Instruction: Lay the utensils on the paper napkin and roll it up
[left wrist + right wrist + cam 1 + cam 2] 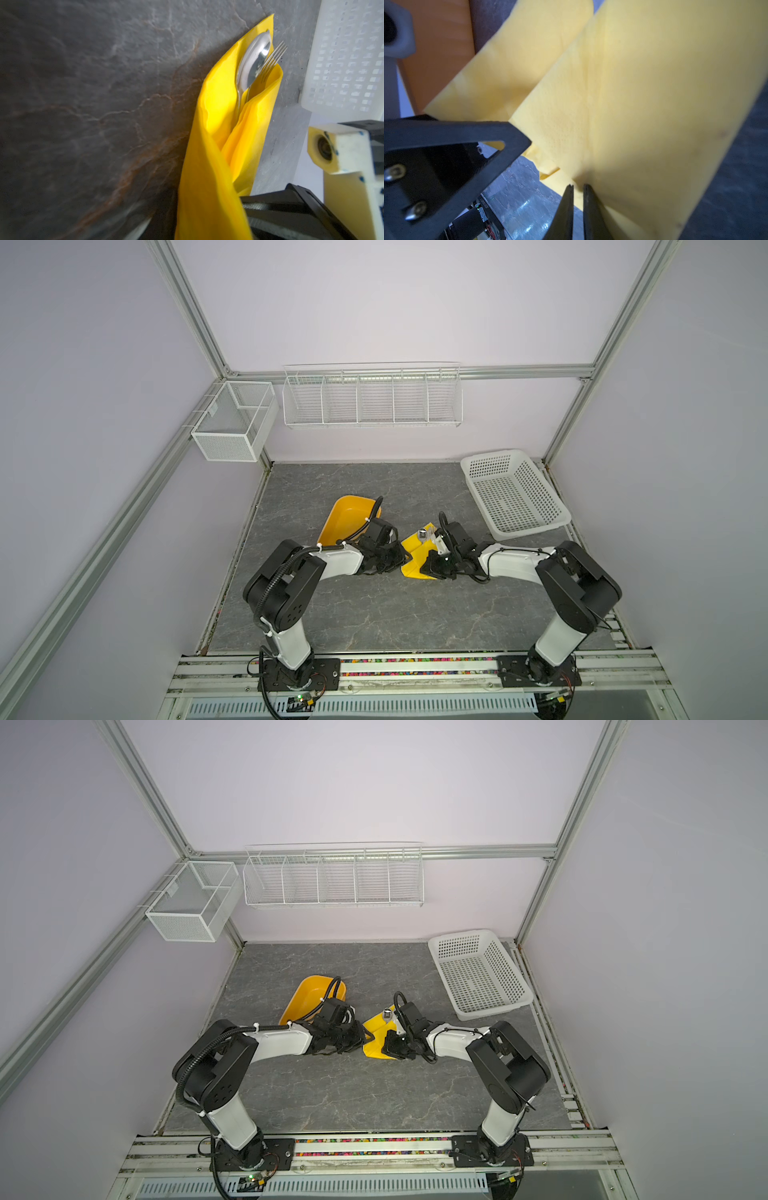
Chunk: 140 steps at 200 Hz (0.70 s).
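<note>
We've got the utensils [252, 62] tucked in the half-rolled paper napkin [415, 549] on the table [374, 614], right gripper [577, 188] pinched almost shut on its edge to pull the wrap over, left gripper [399, 562] partly open around the handle end, seemingly steadying it, can't tell if it's clamping.

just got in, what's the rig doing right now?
Both arms are mid-roll on the paper napkin. A spoon and fork lie inside it, heads poking out of the half-wrapped fold. The right gripper is shut on one flap; the left gripper seems to hold the opposite flap, raised off the table.
</note>
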Each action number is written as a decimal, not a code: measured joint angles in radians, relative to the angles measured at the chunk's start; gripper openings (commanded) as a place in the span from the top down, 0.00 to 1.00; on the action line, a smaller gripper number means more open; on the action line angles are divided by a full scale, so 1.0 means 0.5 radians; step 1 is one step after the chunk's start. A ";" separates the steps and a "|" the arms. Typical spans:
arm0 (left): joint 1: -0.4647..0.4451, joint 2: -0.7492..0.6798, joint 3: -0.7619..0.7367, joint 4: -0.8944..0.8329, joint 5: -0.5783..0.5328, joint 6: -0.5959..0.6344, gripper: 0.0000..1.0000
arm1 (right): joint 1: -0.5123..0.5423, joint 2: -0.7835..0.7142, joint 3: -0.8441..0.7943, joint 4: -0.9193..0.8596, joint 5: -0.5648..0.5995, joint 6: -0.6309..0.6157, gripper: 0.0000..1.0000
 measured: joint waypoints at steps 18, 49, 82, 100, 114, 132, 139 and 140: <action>0.000 -0.013 -0.012 0.015 -0.023 0.000 0.78 | -0.001 0.000 -0.001 0.001 0.000 0.001 0.85; -0.002 -0.023 -0.048 0.110 -0.031 -0.054 0.92 | 0.000 0.000 -0.001 0.001 0.001 0.002 0.85; -0.008 -0.026 -0.065 0.177 -0.025 -0.073 0.93 | 0.000 -0.001 -0.001 0.005 0.000 0.009 0.84; -0.010 -0.039 -0.072 0.198 -0.024 -0.079 0.93 | -0.001 -0.001 -0.002 0.008 0.000 0.011 0.84; -0.011 -0.066 -0.091 0.222 -0.025 -0.084 0.91 | -0.001 -0.008 -0.008 0.014 0.002 0.015 0.84; -0.011 -0.105 -0.120 0.272 -0.024 -0.095 0.82 | -0.001 -0.019 -0.025 0.028 0.008 0.022 0.84; -0.011 -0.108 -0.125 0.292 -0.025 -0.098 0.80 | -0.001 -0.021 -0.029 0.034 0.009 0.024 0.83; -0.011 -0.108 -0.125 0.294 -0.027 -0.095 0.80 | -0.001 -0.021 -0.029 0.034 0.009 0.024 0.84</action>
